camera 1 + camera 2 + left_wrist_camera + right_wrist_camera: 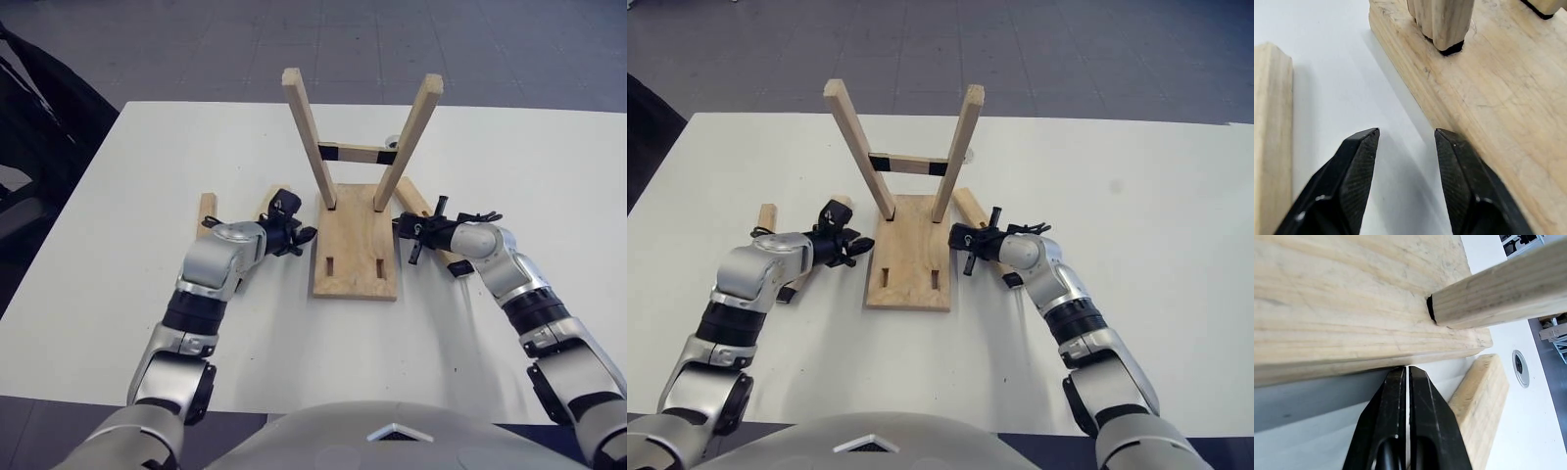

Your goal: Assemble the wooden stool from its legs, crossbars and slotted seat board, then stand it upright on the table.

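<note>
A: Left wrist view has the left gripper (1406, 142) with its fingers parted and holding nothing. It is low over the surface (1352, 78), just beside the left edge of the seat board (1488, 98). What worries you?

B: The board lies flat with only 2 legs (309, 137) planted in its far slots, joined by 1 crossbar (358, 153). That frame stands tall and splays outward at the top. A nudge on the board's edge could rock it or work a leg out of its slot.

A: And the right gripper (1406, 374)?

B: Its fingers are pressed together and empty, with the tips at the board's right edge. I cannot tell if they touch it. A sideways push there may slide the whole board toward the left gripper.

A: The loose pieces?

B: 1 loose leg (207, 209) lies left of the left gripper, and a second loose leg (415, 199) lies beside the board's right edge, by the right gripper. Both arms are close to them, so a careless reach could sweep a piece away or knock the standing pair.

A: The 2 near slots (330, 265)?

B: Empty. A leg entering tilted would likely jam and lever the board up.
</note>
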You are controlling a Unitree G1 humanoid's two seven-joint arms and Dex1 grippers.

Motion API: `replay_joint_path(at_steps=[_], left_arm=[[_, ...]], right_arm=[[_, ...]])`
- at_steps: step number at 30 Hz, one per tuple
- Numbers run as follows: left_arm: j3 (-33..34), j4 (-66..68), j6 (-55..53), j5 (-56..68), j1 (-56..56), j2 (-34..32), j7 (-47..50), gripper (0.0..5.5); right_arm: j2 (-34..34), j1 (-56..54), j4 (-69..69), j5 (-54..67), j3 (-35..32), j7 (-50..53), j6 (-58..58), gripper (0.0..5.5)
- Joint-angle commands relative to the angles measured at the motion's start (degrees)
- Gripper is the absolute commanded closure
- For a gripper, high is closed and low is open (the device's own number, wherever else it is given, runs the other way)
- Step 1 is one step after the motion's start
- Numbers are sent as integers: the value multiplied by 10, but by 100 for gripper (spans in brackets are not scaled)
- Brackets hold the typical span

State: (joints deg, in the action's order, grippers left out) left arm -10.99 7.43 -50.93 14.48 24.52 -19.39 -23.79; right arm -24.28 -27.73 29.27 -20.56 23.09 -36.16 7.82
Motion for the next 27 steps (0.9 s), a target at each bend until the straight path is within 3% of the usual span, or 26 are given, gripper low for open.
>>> replay_joint_path(at_steps=[1, 4, 8, 13, 17, 21, 27], left_arm=[[20, 38, 50, -4, 40, 18, -12, 338], [38, -21, 45, -7, 13, -1, -8, 338], [160, -210, 74, -9, -81, -9, 70, 338], [262, -239, 132, -44, -207, -9, 136, 271], [299, -201, 197, -60, -300, 1, 150, 231], [302, -158, 220, -38, -322, 29, 135, 231], [293, -58, 263, -47, -287, 14, 123, 231]], right_arm=[[21, -18, 5, -2, 6, 5, 7, 540], [12, 6, -61, 22, -33, 23, -26, 540], [44, 110, -315, 137, -158, 52, -208, 540], [75, 169, -418, 202, -235, 103, -349, 465], [73, 184, -437, 211, -248, 127, -387, 403], [65, 188, -435, 206, -231, 130, -391, 403], [59, 188, -438, 208, -204, 122, -390, 403]])
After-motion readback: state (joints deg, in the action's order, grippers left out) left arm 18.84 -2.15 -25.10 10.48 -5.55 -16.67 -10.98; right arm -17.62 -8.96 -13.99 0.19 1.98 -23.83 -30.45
